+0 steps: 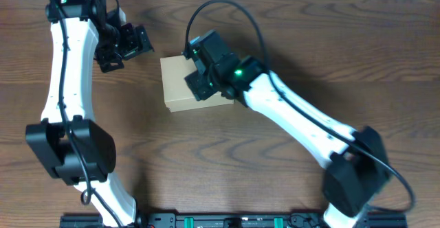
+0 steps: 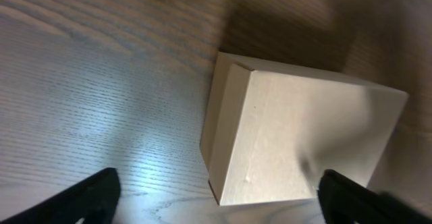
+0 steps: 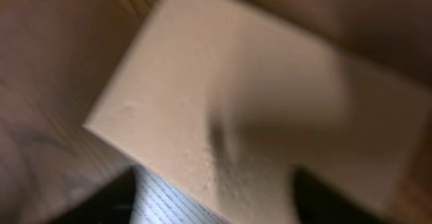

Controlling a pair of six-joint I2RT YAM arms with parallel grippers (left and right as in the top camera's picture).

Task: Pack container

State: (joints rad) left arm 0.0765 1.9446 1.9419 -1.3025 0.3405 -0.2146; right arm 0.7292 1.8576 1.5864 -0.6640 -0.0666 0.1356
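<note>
Right wrist view, blurred: my right gripper is spread open, 2 dark fingers in the bottom corners, nothing held. The container fills the frame just past them, flap shut, plain tan top. Left wrist view: my left gripper is also wide open and empty, 1 finger in each bottom corner. The container sits beyond at centre-right on the wood table. Overhead: container is upper centre-left of frame. My right gripper is over its right part; cannot tell if touching. My left gripper is upper left of it, near but apart.
</note>
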